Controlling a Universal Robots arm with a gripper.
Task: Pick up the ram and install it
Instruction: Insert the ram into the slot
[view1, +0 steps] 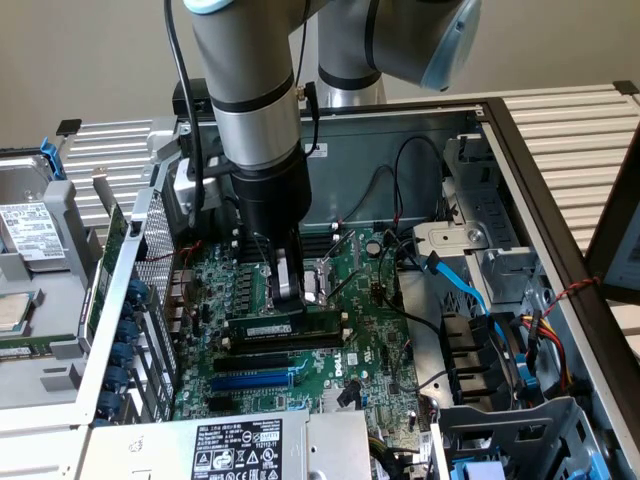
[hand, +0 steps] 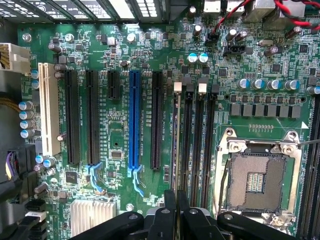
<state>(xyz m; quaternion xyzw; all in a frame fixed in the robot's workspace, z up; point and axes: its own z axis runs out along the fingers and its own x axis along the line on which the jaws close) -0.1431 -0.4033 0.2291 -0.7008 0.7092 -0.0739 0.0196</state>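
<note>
Here in the case: a grey robot arm (view1: 255, 120) reaches straight down into an open desktop tower (view1: 520, 150), over the green motherboard (view1: 215, 300) at the centre of the exterior view.
Gripper: the gripper (view1: 290, 298) stands just below that frame's centre, its two black fingers (hand: 169, 210) drawn close together and pinching the top edge of the ram (view1: 285, 328).
Ram: a dark stick with a white label at its middle, it stands on edge along a memory slot directly beneath the fingers. It runs across toward the exterior view's left and right. The wrist view shows it edge-on, a thin line leading away from the fingertips. Whether it is fully seated cannot be told.
Neighbours: bare black memory slots (hand: 197, 145) with white end clips lie just beside it. The blue expansion slot (view1: 255, 381) lies nearer the bottom of the exterior view.
Socket: the open processor socket (hand: 255, 182) sits near the memory slots.
Cables: a blue flat cable (view1: 465, 285) curls at the exterior view's right.
</note>
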